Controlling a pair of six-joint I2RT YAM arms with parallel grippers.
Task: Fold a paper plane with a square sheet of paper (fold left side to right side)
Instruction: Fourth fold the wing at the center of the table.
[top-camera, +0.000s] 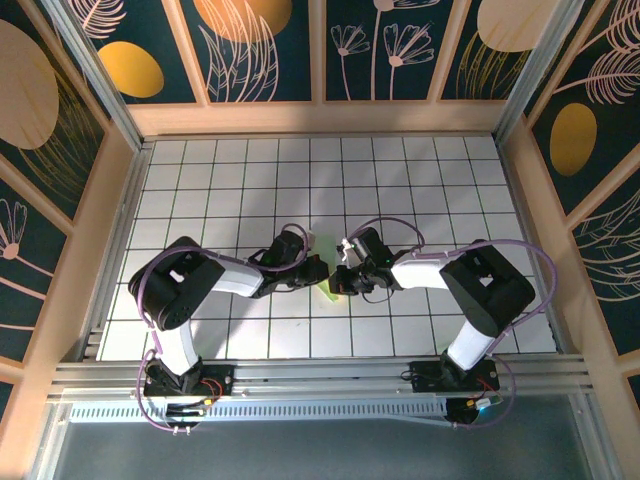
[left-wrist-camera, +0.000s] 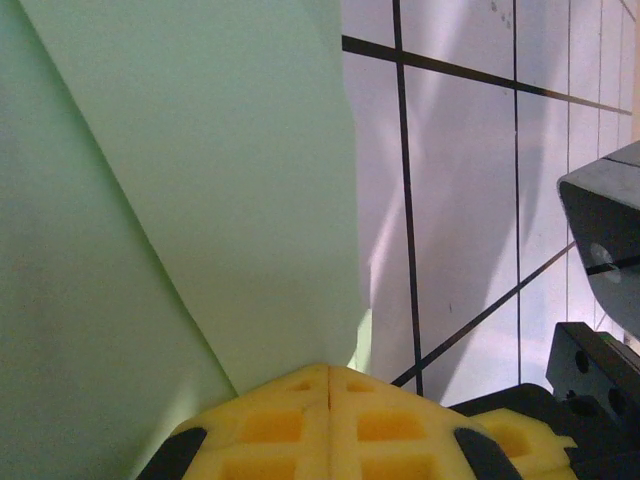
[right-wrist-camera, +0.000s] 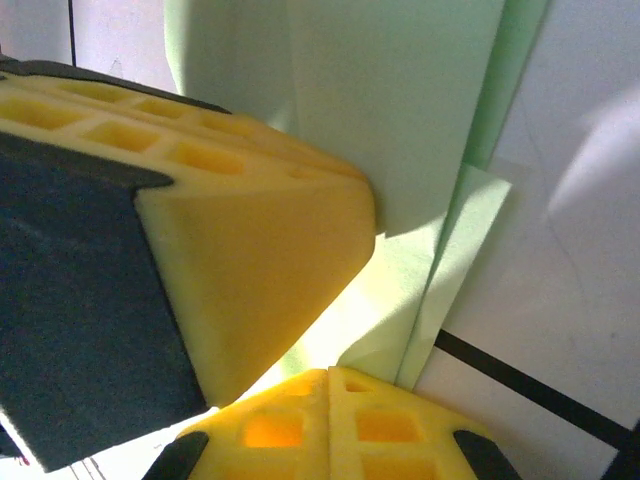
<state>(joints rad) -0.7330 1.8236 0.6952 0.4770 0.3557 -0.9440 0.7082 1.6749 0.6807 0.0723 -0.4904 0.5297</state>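
The left gripper (top-camera: 318, 270), jaws together, rests on the folded paper plane (top-camera: 333, 290). The plane lies mid-table, its long axis running from near edge to far edge, and its pointed end shows toward the near edge. The right gripper (top-camera: 346, 279), jaws also together, sits at its right side.

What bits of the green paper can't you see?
- Top view: left gripper and right gripper cover most of the green paper.
- Left wrist view: the paper runs past the top and left edges.
- Right wrist view: the left gripper's yellow finger hides its left part.
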